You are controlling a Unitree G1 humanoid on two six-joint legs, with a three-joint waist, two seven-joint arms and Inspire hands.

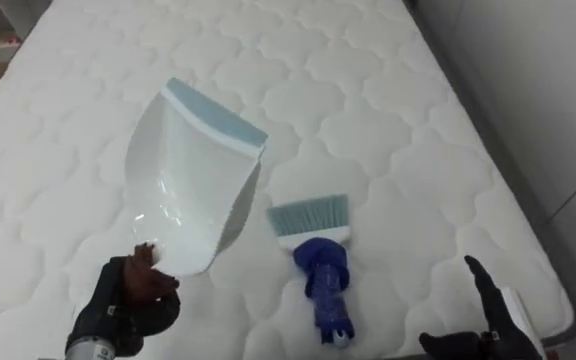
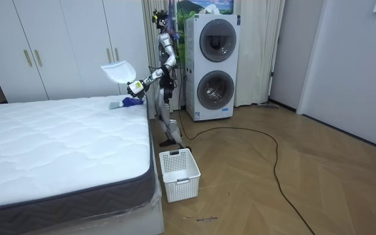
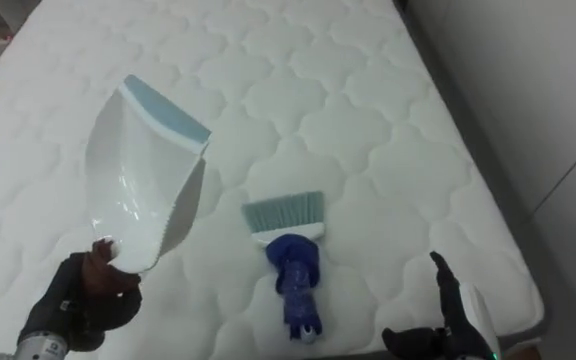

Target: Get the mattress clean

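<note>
Bed [image 1: 388,110]: bare white quilted top, no crumbs or dust to be made out on it from here. Robot's station: at the bed's far end in the room view, close by a stacked washer [image 2: 214,65], with a white basket [image 2: 179,173] on the floor by the bed's nearer corner.

Dustpan [image 1: 193,185]: white with a pale blue lip, held up clear of the bed, lip pointing away and upward. Gripped at the handle by the left hand [image 1: 133,300], curled tight round it.

Brush [image 1: 318,265]: flat on the bed just right of the dustpan, pale bristles pointing away, blue handle toward the near edge. Touched by neither hand.

Right hand [image 1: 493,310]: low at the right, near the bed's edge, well apart from the brush. Looks spread and empty, though cut off by the frame, so hard to be sure of all of it.

Likely next: reaching for the brush handle.

Risks from here:
- Nudging the handle instead of closing round it, and so pushing the brush off the near edge, with so little bed between handle and edge.
- Swinging the raised dustpan down onto the bristles during that reach.
- Dropping the dustpan through any slackening of the left grip, given a hold so low on a long, top-heavy pan.
</note>
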